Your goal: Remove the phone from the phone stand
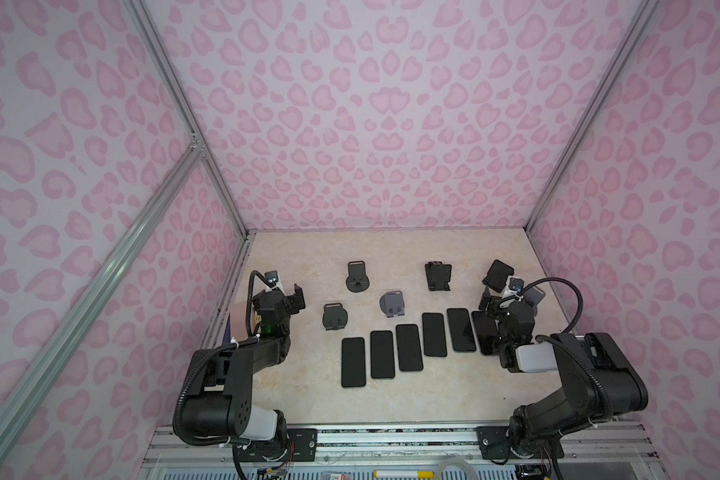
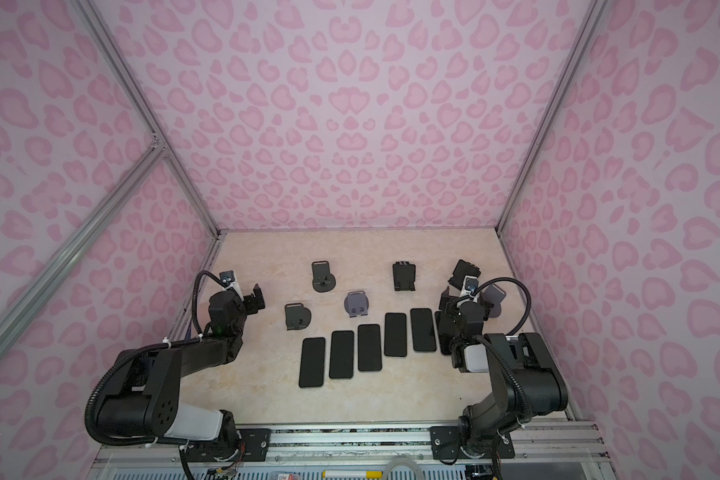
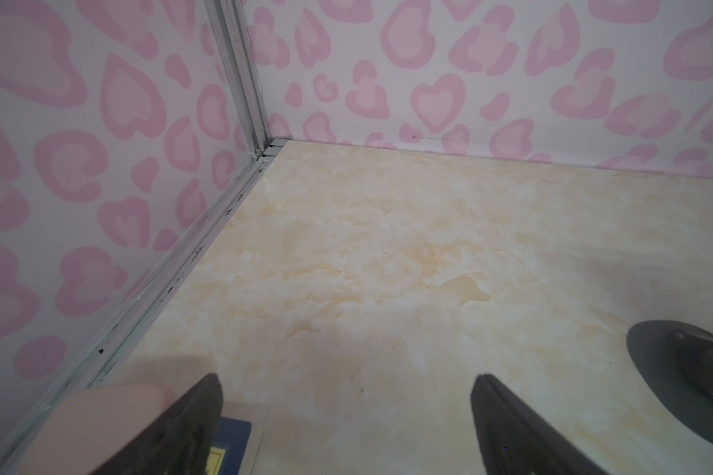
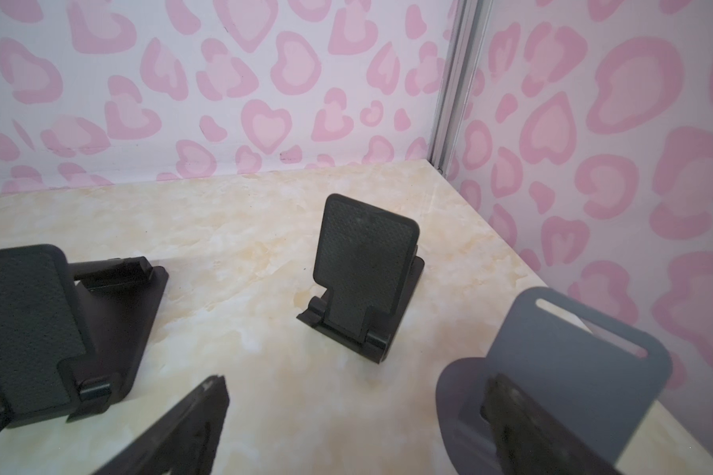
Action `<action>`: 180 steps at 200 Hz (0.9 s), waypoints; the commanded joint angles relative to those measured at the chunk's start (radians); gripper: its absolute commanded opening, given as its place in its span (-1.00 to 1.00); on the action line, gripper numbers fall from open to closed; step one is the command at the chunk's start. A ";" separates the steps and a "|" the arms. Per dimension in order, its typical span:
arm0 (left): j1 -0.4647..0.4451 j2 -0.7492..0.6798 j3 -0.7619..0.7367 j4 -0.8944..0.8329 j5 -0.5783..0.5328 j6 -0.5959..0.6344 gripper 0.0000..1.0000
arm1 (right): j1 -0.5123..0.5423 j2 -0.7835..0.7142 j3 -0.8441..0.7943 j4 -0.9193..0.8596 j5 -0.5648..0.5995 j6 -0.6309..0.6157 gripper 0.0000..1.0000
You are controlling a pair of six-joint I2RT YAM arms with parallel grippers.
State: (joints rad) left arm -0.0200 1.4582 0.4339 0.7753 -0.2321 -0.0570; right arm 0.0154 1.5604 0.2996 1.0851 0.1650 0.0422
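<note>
Black phones (image 1: 408, 347) are laid flat on the table (image 1: 308, 399), every stand (image 1: 356, 276) is seen empty, the left claw (image 3: 346, 382) and right claw (image 4: 355, 390) are held wide open with nothing gripped, so the job is judged done and only pulling back is needed.

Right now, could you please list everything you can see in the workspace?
phones: six, black, flat in a front row, rightmost partly hidden
black stands: four, black, behind the phones, empty
grey stands: two, grey, one mid-table, one far right, empty
table: one, cream marble
marker: one, yellow, below the table's front edge
unclear item: one, pink and blue, by the left wall
left fingers: two, black, open, near the left wall
right fingers: two, black, open, beside the far-right grey stand
</note>
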 commanded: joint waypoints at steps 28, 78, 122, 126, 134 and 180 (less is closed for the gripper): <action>0.000 -0.002 -0.005 0.020 0.016 -0.002 0.95 | 0.003 0.006 0.001 0.005 0.032 0.005 0.99; 0.001 0.000 -0.002 0.015 0.018 -0.003 0.95 | 0.001 0.008 0.002 0.009 0.031 0.008 0.99; 0.001 0.001 0.000 0.012 0.018 -0.003 0.95 | 0.001 0.006 0.002 0.008 0.030 0.005 1.00; 0.000 0.002 0.000 0.012 0.018 -0.002 0.95 | 0.001 0.006 0.002 0.009 0.031 0.005 0.99; 0.001 0.001 0.001 0.012 0.018 -0.003 0.95 | 0.001 0.007 0.002 0.009 0.031 0.005 0.99; 0.001 0.001 0.001 0.012 0.018 -0.003 0.95 | 0.001 0.007 0.002 0.009 0.031 0.004 1.00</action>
State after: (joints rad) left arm -0.0196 1.4582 0.4313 0.7753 -0.2165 -0.0593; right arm 0.0174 1.5646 0.3012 1.0718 0.1841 0.0452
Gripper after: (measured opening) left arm 0.973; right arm 0.997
